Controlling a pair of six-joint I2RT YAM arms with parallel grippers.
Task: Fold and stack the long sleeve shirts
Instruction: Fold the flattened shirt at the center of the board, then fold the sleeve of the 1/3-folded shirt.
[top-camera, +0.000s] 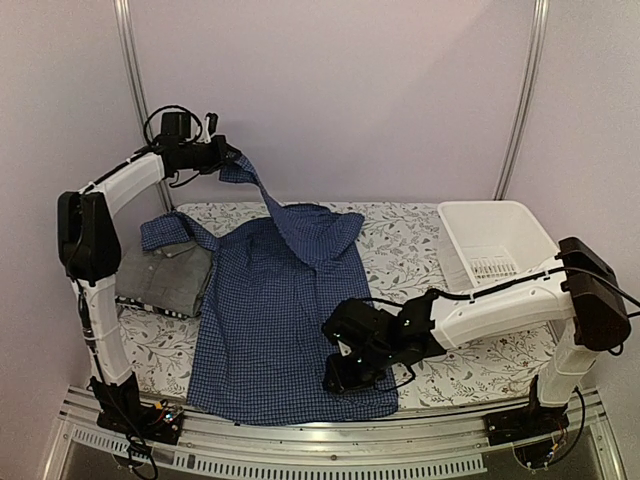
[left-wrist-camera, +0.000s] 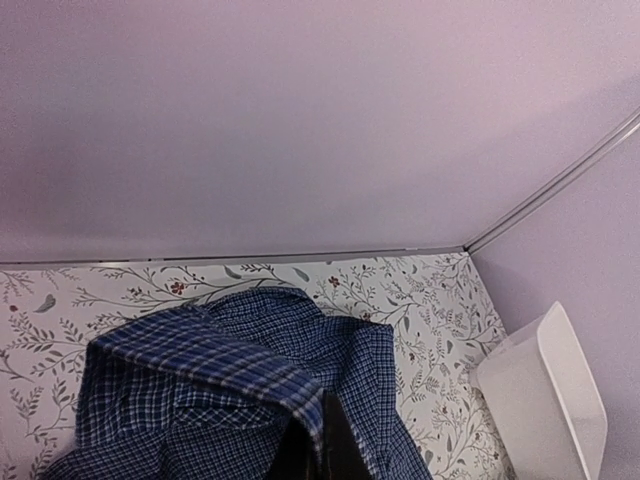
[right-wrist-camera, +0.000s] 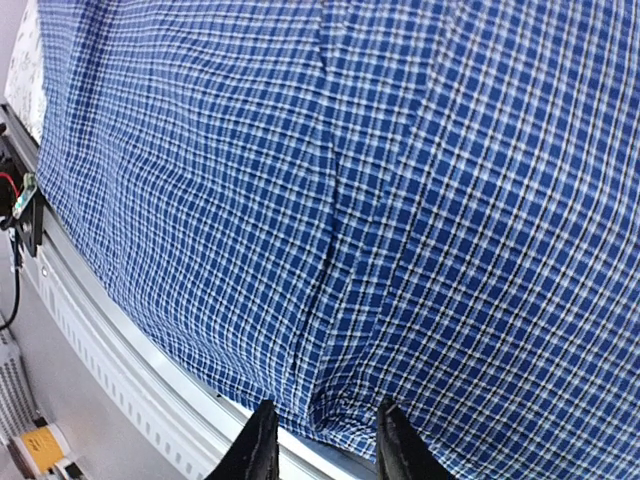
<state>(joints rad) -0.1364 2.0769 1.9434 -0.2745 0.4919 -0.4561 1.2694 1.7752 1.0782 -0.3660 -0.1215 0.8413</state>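
Note:
A dark blue fine-check shirt (top-camera: 270, 320) lies spread across the floral table, its hem at the front edge. My left gripper (top-camera: 225, 160) is raised high at the back left and shut on one sleeve (top-camera: 262, 195), which hangs taut down to the shirt. In the left wrist view the cloth (left-wrist-camera: 200, 365) drapes over the dark fingers (left-wrist-camera: 340, 450). My right gripper (top-camera: 338, 378) rests low on the shirt's near right hem. In the right wrist view it (right-wrist-camera: 325, 445) is open, with a puckered bit of hem (right-wrist-camera: 340, 405) between the fingertips. A folded grey shirt (top-camera: 165, 275) lies at the left.
A white plastic basket (top-camera: 495, 240) stands at the back right of the table, also in the left wrist view (left-wrist-camera: 550, 400). The floral tablecloth (top-camera: 420, 250) shows between shirt and basket. A metal rail (top-camera: 300, 440) runs along the front edge, just beyond the hem.

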